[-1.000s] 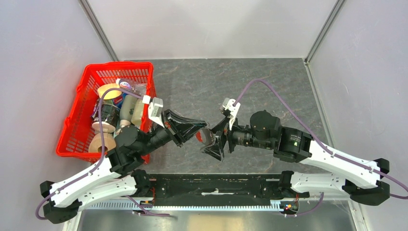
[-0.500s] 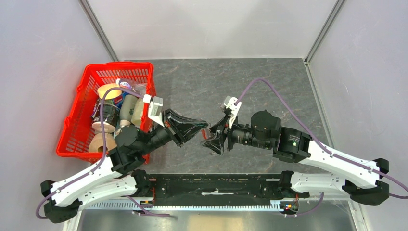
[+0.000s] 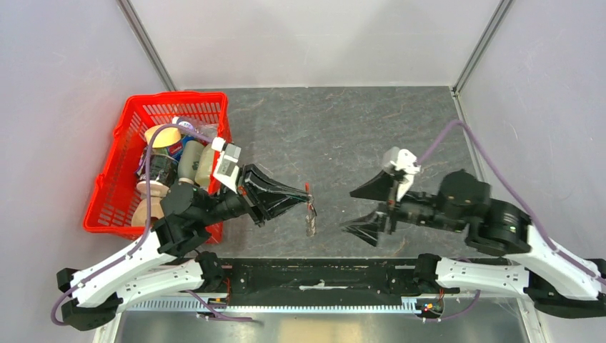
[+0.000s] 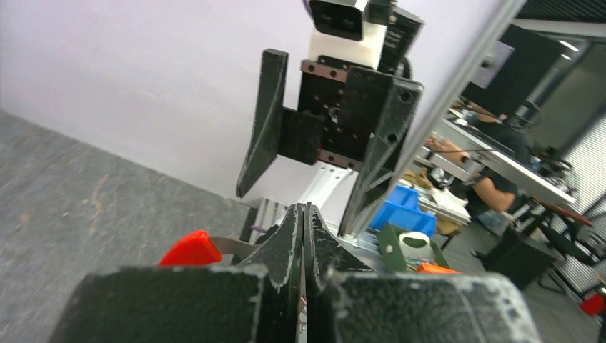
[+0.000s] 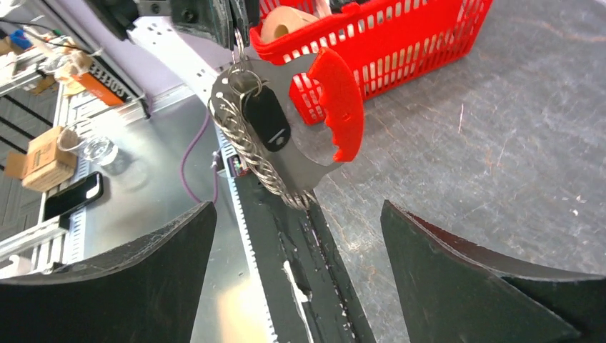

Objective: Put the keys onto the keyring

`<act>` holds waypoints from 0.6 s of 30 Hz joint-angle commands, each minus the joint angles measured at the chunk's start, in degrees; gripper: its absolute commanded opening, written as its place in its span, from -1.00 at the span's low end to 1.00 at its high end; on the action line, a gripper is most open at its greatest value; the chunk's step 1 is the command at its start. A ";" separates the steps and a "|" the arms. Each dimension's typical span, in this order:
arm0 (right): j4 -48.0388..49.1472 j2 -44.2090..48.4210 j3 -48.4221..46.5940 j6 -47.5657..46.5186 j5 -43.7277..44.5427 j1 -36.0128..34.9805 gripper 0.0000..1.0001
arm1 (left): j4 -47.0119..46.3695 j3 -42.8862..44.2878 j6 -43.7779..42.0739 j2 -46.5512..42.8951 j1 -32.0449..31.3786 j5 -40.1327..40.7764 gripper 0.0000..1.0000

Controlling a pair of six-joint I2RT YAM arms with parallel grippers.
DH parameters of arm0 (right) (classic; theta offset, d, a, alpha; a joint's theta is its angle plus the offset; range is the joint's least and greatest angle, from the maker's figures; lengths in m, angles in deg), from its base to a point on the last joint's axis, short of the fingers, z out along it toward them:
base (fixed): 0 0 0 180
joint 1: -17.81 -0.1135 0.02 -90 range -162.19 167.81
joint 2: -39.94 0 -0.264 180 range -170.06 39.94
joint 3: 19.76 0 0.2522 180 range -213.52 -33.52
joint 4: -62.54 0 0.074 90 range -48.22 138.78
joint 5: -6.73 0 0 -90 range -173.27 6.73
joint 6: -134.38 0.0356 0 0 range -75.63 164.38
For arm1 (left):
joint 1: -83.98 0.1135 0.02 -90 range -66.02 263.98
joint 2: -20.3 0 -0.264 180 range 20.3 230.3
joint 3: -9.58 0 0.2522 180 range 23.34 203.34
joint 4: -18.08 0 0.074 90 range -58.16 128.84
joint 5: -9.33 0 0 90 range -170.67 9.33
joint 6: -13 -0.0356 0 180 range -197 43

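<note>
My left gripper [image 3: 305, 194] is shut on the top of the keyring [image 3: 310, 216], which hangs below its tips over the table. In the right wrist view the keyring [image 5: 300, 153] is a grey metal loop edged with small rings, with a red curved strip [image 5: 341, 107]. The keys show as a small black fob [image 5: 266, 118] hanging against the loop from a ring near its top. My right gripper [image 3: 348, 211] is open and empty, a short way right of the keyring. From the left wrist view only the red strip [image 4: 189, 250] and a sliver of the grey loop show beside the shut left gripper [image 4: 304, 209].
A red basket [image 3: 107, 193] of tape rolls and bottles stands at the left, also behind the keyring [image 5: 421, 36]. A black and metal rail [image 3: 321, 275] runs along the near edge. Enclosure walls stand at the left, back and right.
My right gripper has drawn back to the right, away from the left one, with its jaws open. The keyring now hangs free from the left gripper alone.
</note>
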 commanded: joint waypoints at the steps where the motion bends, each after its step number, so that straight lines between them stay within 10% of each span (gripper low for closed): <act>1: -7.66 1.02 -5.90 -4.30 -4.96 -0.32 0.87 | -1.54 5.15 1.62 1.18 0.01 -11.45 -0.96; 18: -8.07 -6.46 -11.43 -11.15 -21.73 -0.33 0.89 | -13.38 4.66 11.20 2.47 0.02 -28.50 -0.96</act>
